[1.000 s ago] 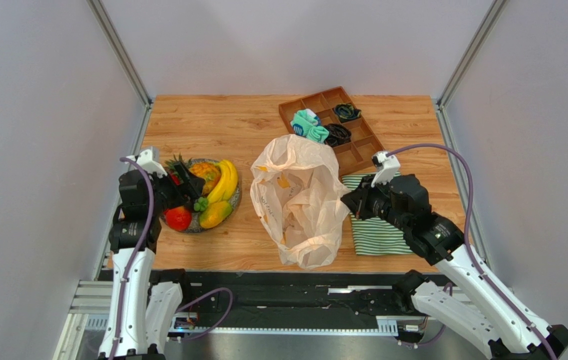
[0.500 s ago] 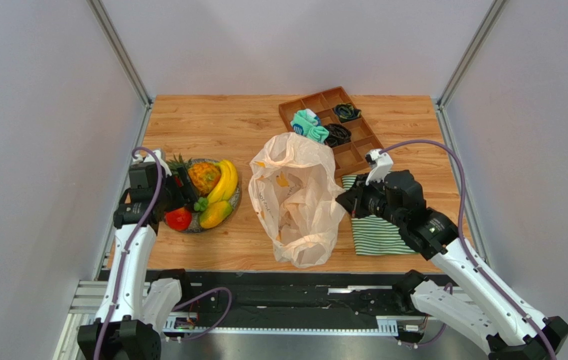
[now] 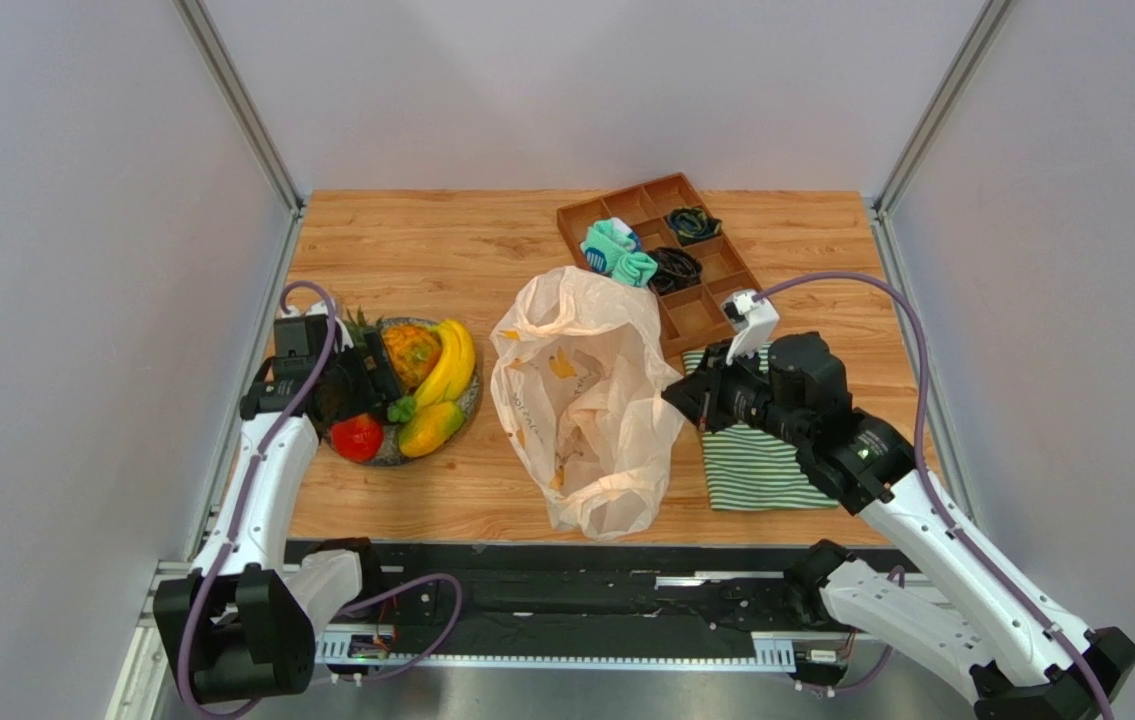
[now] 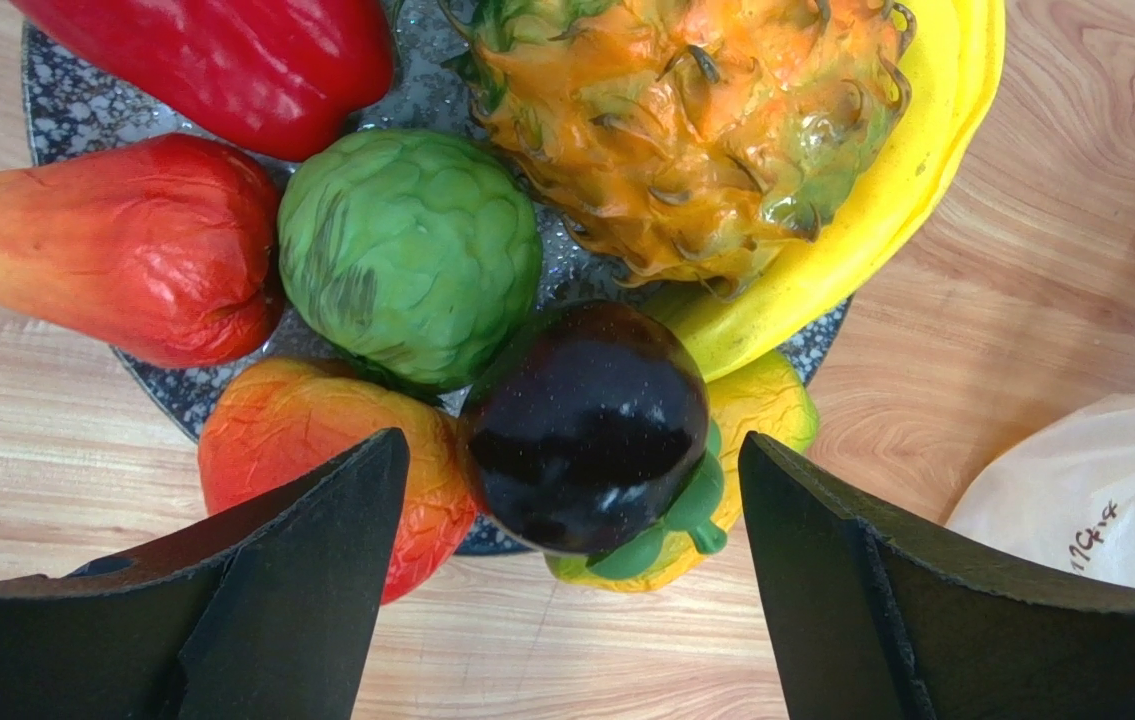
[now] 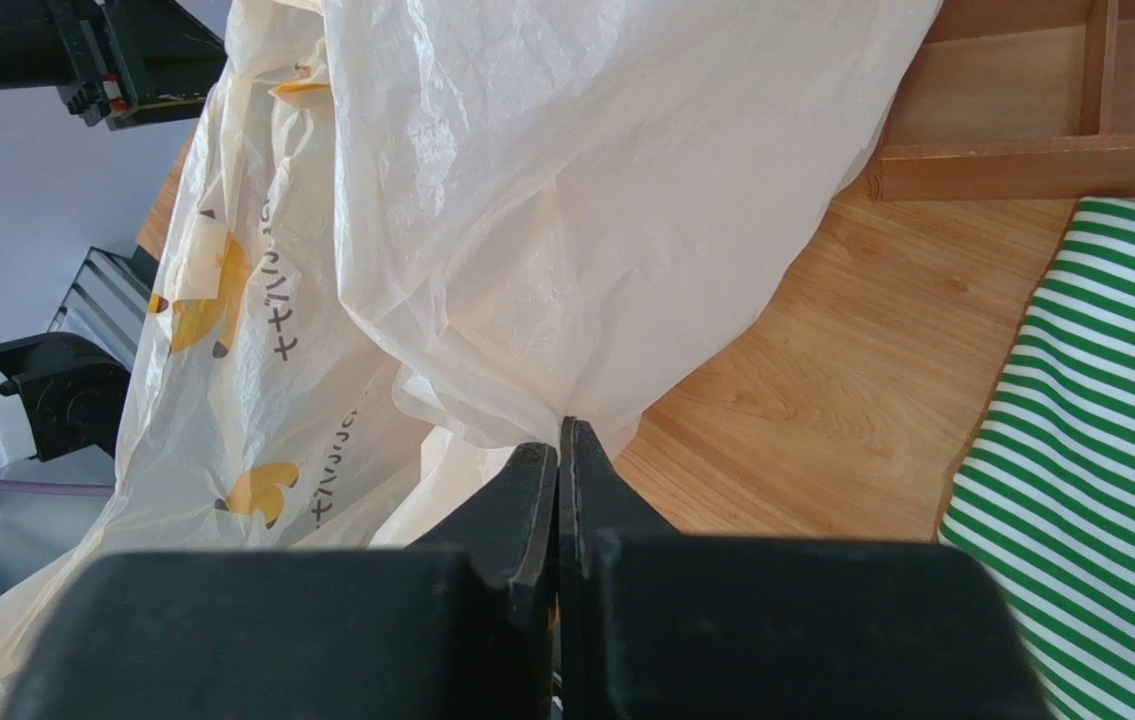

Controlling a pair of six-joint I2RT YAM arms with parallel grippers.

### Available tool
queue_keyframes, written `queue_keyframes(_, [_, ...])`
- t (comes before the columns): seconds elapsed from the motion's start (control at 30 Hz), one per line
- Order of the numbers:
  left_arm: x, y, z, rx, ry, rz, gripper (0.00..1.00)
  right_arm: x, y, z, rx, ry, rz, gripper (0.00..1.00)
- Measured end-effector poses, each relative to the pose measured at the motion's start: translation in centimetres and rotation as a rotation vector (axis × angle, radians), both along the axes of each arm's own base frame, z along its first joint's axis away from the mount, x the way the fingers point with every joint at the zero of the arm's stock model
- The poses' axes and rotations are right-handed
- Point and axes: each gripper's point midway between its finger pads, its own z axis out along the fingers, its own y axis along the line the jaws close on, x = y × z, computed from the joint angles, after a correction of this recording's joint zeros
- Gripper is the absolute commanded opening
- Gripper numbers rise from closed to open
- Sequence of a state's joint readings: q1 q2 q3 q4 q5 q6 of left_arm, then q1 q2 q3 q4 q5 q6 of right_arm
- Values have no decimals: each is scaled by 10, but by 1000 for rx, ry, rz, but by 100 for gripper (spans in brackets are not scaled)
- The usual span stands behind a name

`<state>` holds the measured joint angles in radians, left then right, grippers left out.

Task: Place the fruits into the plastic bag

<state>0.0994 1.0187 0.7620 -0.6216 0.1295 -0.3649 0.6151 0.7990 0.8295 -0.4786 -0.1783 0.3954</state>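
A speckled grey plate point(image 3: 474, 395) at the table's left holds the fruits: an orange pineapple point(image 4: 693, 120), a yellow banana point(image 4: 896, 195), a green one point(image 4: 408, 248), red ones point(image 4: 108, 248) and a dark round one point(image 4: 588, 428) on top of a yellow-orange one point(image 4: 769, 408). My left gripper point(image 4: 573, 450) is open over the plate's near side. Its fingers point(image 4: 303, 570) flank the dark fruit without touching it. The cream plastic bag point(image 3: 588, 398) with banana prints stands mid-table. My right gripper point(image 5: 558, 428) is shut on the bag's right edge and holds it up.
A brown wooden compartment tray point(image 3: 708, 308) at the back holds teal and black cloth bundles. A green-and-white striped cloth point(image 3: 761, 465) lies under my right arm, right of the bag. Grey walls close in both table sides.
My left arm has shifted and its gripper has come in over the plate's near side. My right gripper has drawn the bag's edge slightly up and left, still pinched.
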Motion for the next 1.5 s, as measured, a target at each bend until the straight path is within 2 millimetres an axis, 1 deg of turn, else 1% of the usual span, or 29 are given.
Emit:
queue_keyframes(0.43, [6,-4,-11,-24,34,-17,91,1,3,-2,-1,7,12,0])
queue_keyframes(0.7, [11,-4,-11,-24,37,-17,87,1,4,-1,3,3,14,0])
queue_keyframes(0.97, [11,-5,-16,-32,57,-25,86,1,4,0,4,2,14,0])
queue_keyframes(1.03, [11,-6,-17,-35,63,-27,85,1,4,0,4,1,14,0])
queue_keyframes(1.1, [11,-6,-18,-39,67,-29,81,1,3,0,5,0,14,0])
queue_keyframes(1.23, [12,-7,-20,-42,73,-32,70,0,3,1,7,-3,14,0])
queue_keyframes(1.5, [14,-7,-17,-42,69,-36,66,0,3,3,10,-8,13,0])
